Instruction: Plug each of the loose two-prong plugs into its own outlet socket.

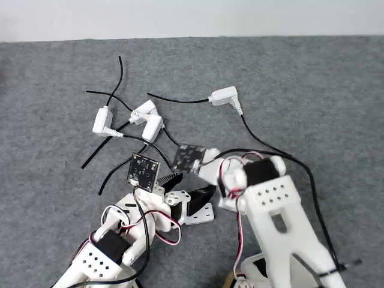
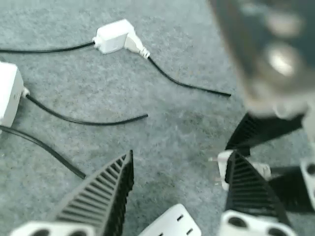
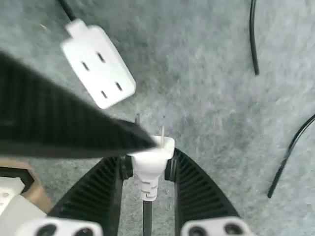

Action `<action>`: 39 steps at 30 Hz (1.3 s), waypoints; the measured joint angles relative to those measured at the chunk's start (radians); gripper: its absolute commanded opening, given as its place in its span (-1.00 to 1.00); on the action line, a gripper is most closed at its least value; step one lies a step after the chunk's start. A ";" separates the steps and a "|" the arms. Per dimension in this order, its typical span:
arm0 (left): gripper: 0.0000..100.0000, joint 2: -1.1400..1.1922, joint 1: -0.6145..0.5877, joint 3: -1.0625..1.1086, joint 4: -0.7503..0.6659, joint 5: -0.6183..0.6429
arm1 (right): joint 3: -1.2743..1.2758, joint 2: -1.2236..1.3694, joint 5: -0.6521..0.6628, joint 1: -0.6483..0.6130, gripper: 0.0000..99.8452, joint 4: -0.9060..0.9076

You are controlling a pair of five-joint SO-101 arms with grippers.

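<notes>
High view: plug already in a socket lies beyond the right arm [image 1: 282,210]. Left wrist view: left gripper [image 2: 182,155] spread apart over outlet socket [image 2: 172,227]. Right wrist view: right gripper [image 3: 147,161] clamps held plug [image 3: 147,169], its length and prongs aimed past the socket's right side; black finger [image 3: 59,118] crosses one prong

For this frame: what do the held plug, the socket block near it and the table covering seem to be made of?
Plug: white moulded plastic, smooth, slightly glossy, with two thin metal-looking prongs. Socket block: the same smooth white plastic, slots cut in. Table covering: grey felt or short-pile carpet, judging by its fuzzy matte texture.
</notes>
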 measured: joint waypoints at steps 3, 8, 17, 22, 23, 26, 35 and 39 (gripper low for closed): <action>-0.43 0.000 0.000 0.000 -0.003 0.003 | 0.000 -0.031 -0.014 -0.021 -0.98 0.021; -0.43 0.000 0.000 0.021 -0.006 0.003 | 0.000 -0.043 -0.028 -0.021 -0.98 0.028; -0.43 -0.012 0.000 0.037 -0.012 0.009 | -0.109 -0.043 -0.075 -0.052 -0.98 0.097; -0.43 -0.012 -0.002 0.037 -0.011 0.011 | -0.120 -0.043 -0.101 -0.058 -0.98 0.114; -0.43 -0.012 -0.002 0.037 -0.011 0.011 | -0.120 -0.046 -0.107 -0.058 -0.98 0.114; -0.43 -0.012 -0.002 0.037 -0.017 0.011 | -0.120 -0.094 -0.107 -0.058 -0.98 0.114; -0.43 0.000 -0.002 0.038 -0.009 0.006 | -0.120 -0.261 -0.110 -0.058 -0.98 0.178; -0.43 0.000 0.002 0.038 -0.009 0.006 | -0.120 -0.281 -0.117 -0.058 -0.98 0.184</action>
